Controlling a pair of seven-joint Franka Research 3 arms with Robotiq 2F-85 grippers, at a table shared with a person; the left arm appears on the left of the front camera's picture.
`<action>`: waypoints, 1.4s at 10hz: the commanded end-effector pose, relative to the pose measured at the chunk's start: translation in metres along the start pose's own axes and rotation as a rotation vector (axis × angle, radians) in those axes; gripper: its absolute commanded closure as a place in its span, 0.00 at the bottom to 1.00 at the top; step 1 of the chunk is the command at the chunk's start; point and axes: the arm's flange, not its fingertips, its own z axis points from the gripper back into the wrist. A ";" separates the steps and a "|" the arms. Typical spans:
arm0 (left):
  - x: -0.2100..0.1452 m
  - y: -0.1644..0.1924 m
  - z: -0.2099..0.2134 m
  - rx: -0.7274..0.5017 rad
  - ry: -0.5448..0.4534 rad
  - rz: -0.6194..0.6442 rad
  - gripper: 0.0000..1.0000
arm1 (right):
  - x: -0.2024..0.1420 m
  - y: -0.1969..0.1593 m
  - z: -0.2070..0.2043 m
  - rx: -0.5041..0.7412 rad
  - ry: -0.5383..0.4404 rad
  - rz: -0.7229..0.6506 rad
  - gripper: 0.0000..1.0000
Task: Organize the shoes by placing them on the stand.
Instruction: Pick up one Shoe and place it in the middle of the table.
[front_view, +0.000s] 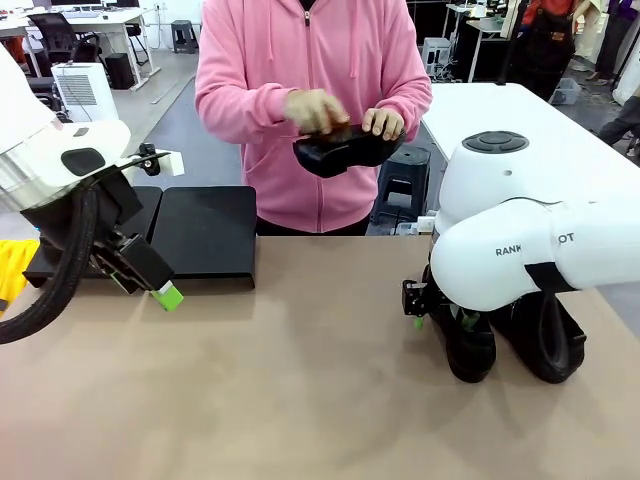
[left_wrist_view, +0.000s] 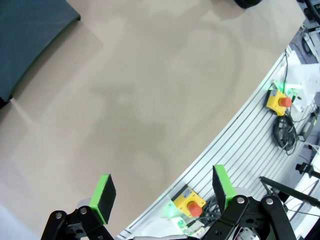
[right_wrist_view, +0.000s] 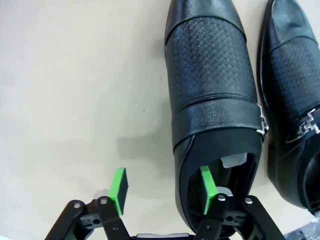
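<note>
Currently at pick-up of the first shoe; by my read nothing is placed yet.

- bench (front_view: 300, 400): tan, carries everything.
- stand (front_view: 205, 230): black two-panel platform at 10 o'clock on the bench, by the far edge. No shoe on the part that shows; the left arm covers its 9 o'clock end.
- person at 12 o'clock, pink hoodie, both hands on a third black shoe (front_view: 345, 150) held in the air, off the bench.
- black buckle-strap pair at 4 o'clock on the bench, under the right arm, side by side. Right wrist view: target shoe (right_wrist_view: 210, 75), second shoe (right_wrist_view: 290, 80) at its 3 o'clock.
- right hand (right_wrist_view: 163, 186): jaws apart, straddling the target shoe's side wall at the heel opening. One pad is inside the shoe, the other outside over bare bench and clear of the leather. Not gripping yet.
- left hand (left_wrist_view: 164, 192): released, nothing between the pads, hovering over bare bench just off the stand's 5 o'clock corner.

Contents: white stuffing (right_wrist_view: 232, 161) sits in the target shoe's opening, just beside the inner pad.

Next move: pinch the wall, lift clear of the second shoe, carry to 10 o'clock, set down on a panel. A grip on the heel wall alone may let the toe sag. The left arm is parked in front of the stand and may need to clear.
</note>
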 end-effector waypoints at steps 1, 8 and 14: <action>0.001 0.001 0.001 0.005 -0.007 -0.010 0.00 | 0.011 0.001 -0.003 -0.006 -0.014 0.037 0.69; 0.001 0.001 0.001 0.005 -0.007 -0.010 0.00 | 0.015 -0.009 -0.006 -0.028 -0.001 0.026 1.00; 0.001 0.001 0.001 0.005 -0.007 -0.010 0.00 | -0.055 0.055 0.101 0.172 -0.061 -0.092 1.00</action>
